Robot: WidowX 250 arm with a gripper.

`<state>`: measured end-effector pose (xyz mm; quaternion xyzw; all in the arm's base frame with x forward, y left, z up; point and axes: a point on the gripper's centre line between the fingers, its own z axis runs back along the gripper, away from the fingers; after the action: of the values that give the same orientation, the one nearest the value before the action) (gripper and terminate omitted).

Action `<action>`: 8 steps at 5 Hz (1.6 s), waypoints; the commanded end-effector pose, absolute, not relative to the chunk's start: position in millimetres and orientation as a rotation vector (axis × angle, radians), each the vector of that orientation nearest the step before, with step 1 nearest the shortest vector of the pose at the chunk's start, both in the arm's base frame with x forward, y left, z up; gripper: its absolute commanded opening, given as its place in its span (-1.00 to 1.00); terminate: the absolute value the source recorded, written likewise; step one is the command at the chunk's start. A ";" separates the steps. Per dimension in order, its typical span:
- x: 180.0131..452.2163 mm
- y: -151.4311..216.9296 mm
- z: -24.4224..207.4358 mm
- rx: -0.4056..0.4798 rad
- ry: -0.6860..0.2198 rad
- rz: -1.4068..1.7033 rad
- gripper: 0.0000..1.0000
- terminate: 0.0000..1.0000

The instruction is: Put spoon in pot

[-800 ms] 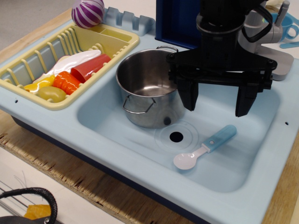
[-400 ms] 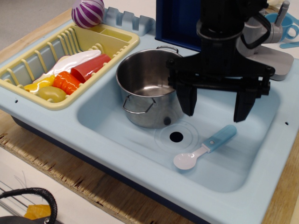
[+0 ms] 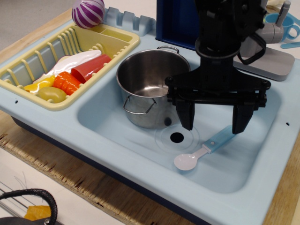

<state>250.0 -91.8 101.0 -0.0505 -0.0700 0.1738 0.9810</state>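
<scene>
Pale blue toy sink (image 3: 117, 145) is filling the frame's centre, with the pot (image 3: 147, 93) sitting at its upper left. Lower right of centre, the spoon (image 3: 202, 150) is lying on the basin floor. Above its handle, the gripper (image 3: 213, 121) is hanging wide open, gripping nothing.

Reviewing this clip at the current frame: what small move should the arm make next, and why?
Probably lower the tool straight down a little more, then shut it on the handle. Its fingers are open and hang above the sink floor, roughly straddling the blue handle of the spoon, which lies flat in the sink and is not yet gripped. The pot stands empty to the left.
</scene>
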 end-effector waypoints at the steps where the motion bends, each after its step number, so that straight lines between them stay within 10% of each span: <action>1: 255.2 -89.2 96.6 -0.139 -0.145 0.368 1.00 -1.00; 5: 247.9 -92.2 60.0 -0.204 -0.117 0.368 1.00 -1.00; 6: 248.1 -94.7 49.7 -0.185 -0.115 0.353 -1.00 -1.00; 8: 250.7 -98.8 49.8 -0.178 -0.104 0.345 -1.00 -1.00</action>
<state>254.3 -89.3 59.7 -0.0731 -0.0562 0.1806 0.9792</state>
